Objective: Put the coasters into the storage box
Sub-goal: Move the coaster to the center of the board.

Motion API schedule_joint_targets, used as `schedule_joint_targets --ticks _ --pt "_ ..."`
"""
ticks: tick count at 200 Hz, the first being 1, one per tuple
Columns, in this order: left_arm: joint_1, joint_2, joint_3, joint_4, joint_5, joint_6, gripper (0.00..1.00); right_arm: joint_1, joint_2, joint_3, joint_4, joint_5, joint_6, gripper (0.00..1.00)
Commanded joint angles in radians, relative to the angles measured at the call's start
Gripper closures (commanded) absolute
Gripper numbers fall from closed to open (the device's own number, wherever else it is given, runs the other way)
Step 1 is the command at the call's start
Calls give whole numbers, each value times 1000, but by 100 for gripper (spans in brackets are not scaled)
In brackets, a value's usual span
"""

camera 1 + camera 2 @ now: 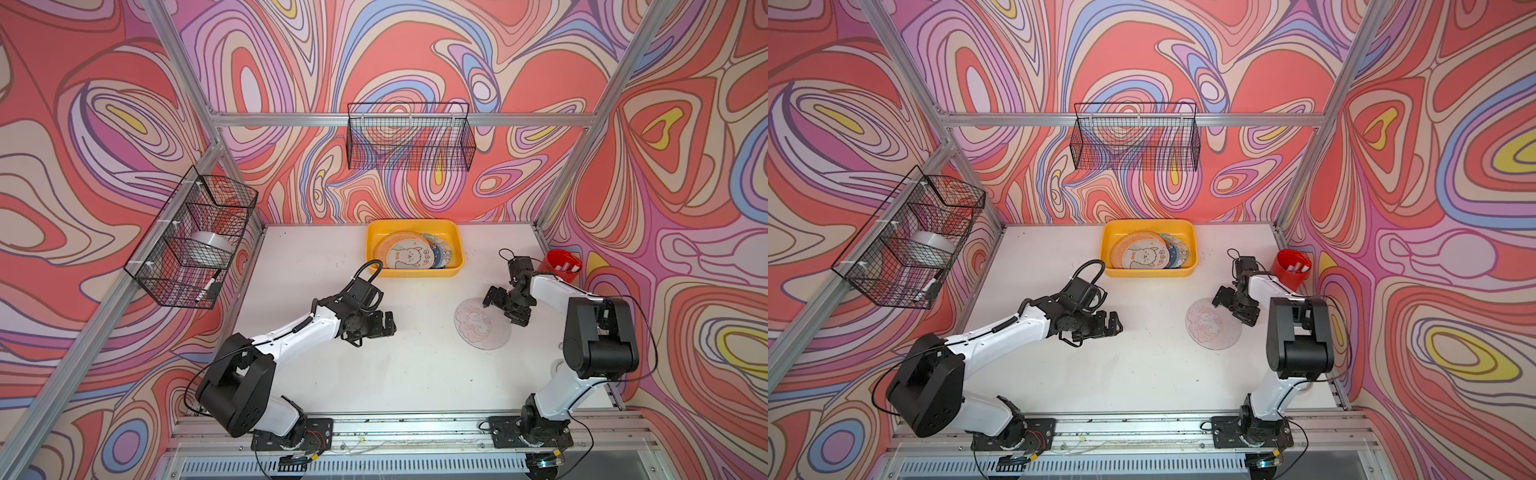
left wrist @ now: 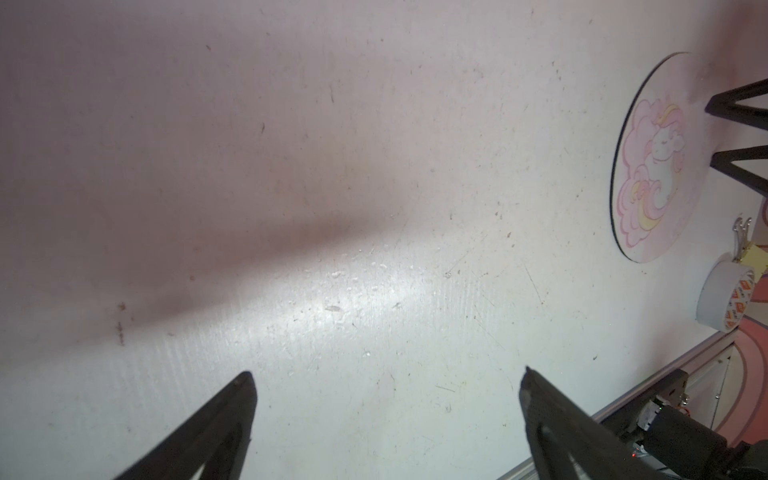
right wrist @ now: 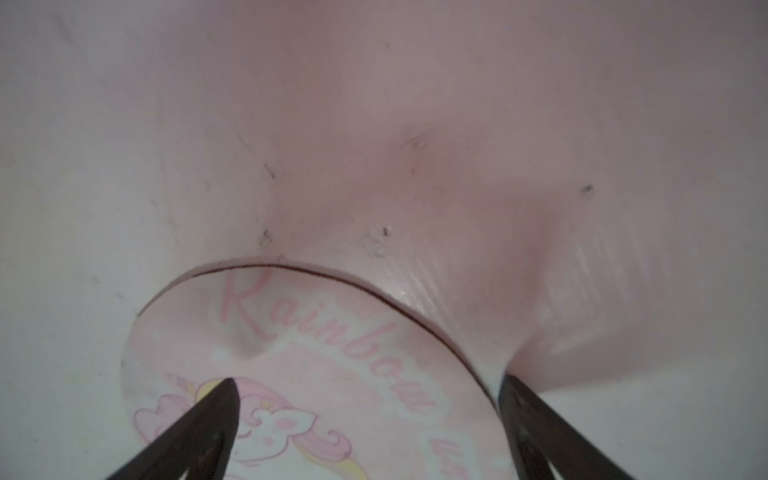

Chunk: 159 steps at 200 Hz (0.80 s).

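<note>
A pale pink unicorn coaster (image 1: 482, 326) (image 1: 1214, 326) lies flat on the white table, right of centre. My right gripper (image 1: 505, 308) (image 1: 1235, 306) hangs open just over its right side. In the right wrist view (image 3: 368, 380) one finger is above the coaster's print (image 3: 332, 365) and the other stands at its rim. Nothing is gripped. The yellow storage box (image 1: 371, 249) (image 1: 1105, 249) sits at the back centre with several coasters (image 1: 409, 257) (image 1: 1142, 257) overlapping inside. My left gripper (image 1: 388, 324) (image 1: 1115, 324) (image 2: 386, 372) is open over bare table, with the coaster (image 2: 652, 166) far off to its side.
A red cup (image 1: 563, 264) (image 1: 1292, 268) stands at the right wall behind my right arm. Black wire baskets hang on the back wall (image 1: 409, 137) and the left wall (image 1: 195, 241). A white tape roll (image 2: 725, 297) and a clip (image 2: 744, 232) lie near the table's right edge.
</note>
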Motion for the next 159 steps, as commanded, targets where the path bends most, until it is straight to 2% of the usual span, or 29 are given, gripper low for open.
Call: schedule_joint_targets --ticks 1,53,126,159 --pt "-8 -6 30 -16 -13 13 0 8 -7 -80 50 -180 38 2" --pt "-30 52 71 -1 -14 10 0 116 -66 -133 73 -255 100 2" --pt "-46 197 196 9 -48 23 0 347 39 -50 133 -270 143 2" --pt "-49 279 261 31 -48 23 2 398 55 2 123 -263 109 2"
